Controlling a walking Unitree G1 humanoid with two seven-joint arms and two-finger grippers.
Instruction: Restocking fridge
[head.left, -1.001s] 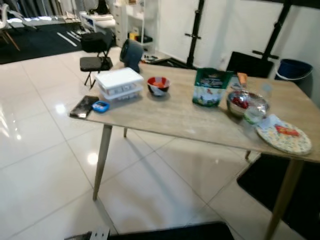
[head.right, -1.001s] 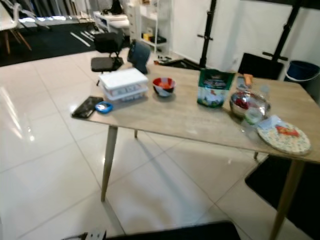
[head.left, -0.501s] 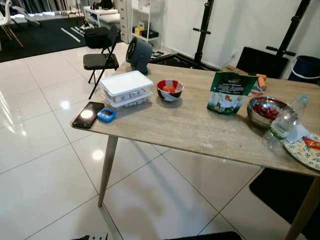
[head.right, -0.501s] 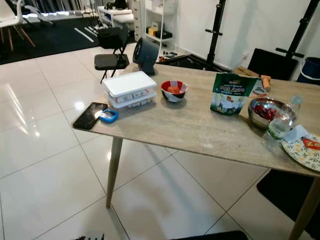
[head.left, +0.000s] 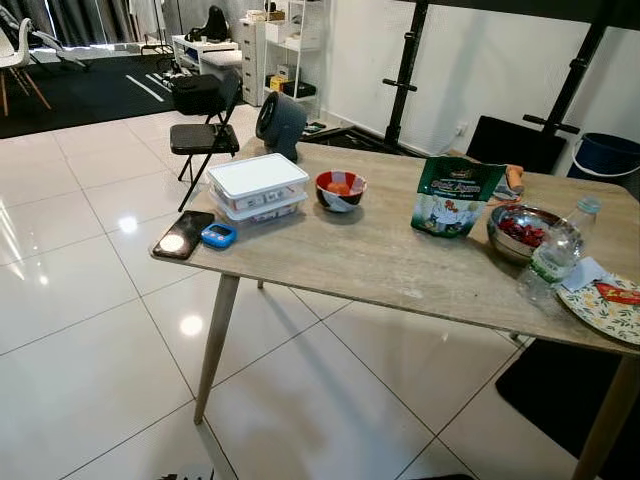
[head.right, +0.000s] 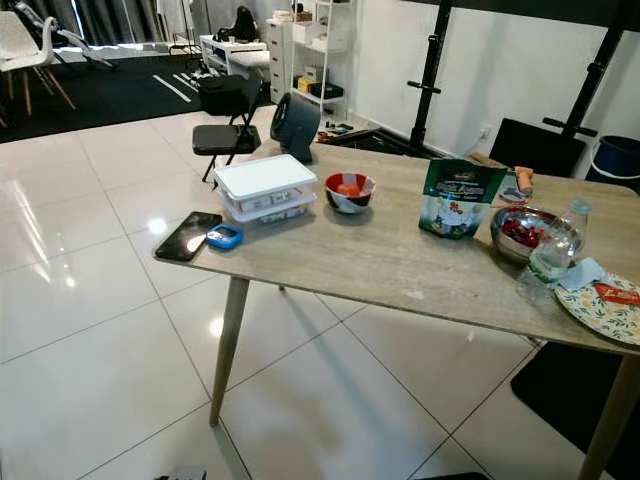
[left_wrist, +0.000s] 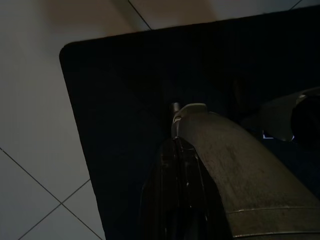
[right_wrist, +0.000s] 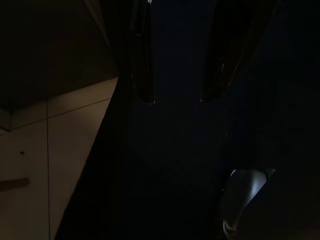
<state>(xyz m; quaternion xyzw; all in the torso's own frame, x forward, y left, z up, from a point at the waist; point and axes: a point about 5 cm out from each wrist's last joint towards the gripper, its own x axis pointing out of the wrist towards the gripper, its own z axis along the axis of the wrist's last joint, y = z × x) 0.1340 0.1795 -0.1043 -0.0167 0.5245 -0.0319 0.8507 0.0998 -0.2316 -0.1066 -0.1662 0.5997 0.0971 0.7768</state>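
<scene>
Both arms hang idle here, pointing down at a dark mat on the tiled floor: the left gripper (left_wrist: 175, 112) shows its two fingers pressed together with nothing in them, the right gripper (right_wrist: 176, 100) shows its fingers spread with a clear gap and empty too. Neither is anywhere near the goods, which sit up on the table (head.left: 370, 265), well apart from both. Out from there, at the table's near left corner lie a phone (head.left: 182, 233) and a small blue gadget (head.left: 217, 235) just beside it; behind them, a stack of white-lidded boxes (head.left: 258, 187), then a red bowl (head.left: 340, 190) toward the far edge, and a fan (head.left: 281, 121) at the far left corner. Mid-table, near the far edge, a green bag (head.left: 456, 196) stands upright; toward the right end sit a steel bowl (head.left: 522, 232) of red fruit, a bottle (head.left: 556, 251) touching or just in front of it, and a plate (head.left: 608, 308) at the near right edge. The step looks like the approach: I'd say close squarely on the near edge, stop short of the table leg, and lift an arm only once standing steady. The boxes look the easiest first pick, flat and firm; the bottle seems tippy.
</scene>
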